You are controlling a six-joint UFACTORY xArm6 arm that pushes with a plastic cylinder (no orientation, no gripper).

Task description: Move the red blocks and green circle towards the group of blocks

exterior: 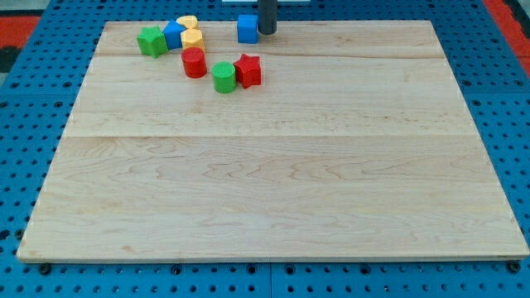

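A red cylinder [195,63], a green circle block [224,77] and a red star block [248,70] sit near the view's top left of the wooden board [273,199]. The green circle touches the red star. Above them is a group: a green star block [151,40], a blue block [173,34] and two yellow blocks [191,38], [187,22]. A blue cube [247,28] stands apart at the top. My tip [267,32] is right beside the blue cube, on its right, above the red star.
The board lies on a blue perforated table [25,149]. A red area [18,23] shows at the view's top left corner.
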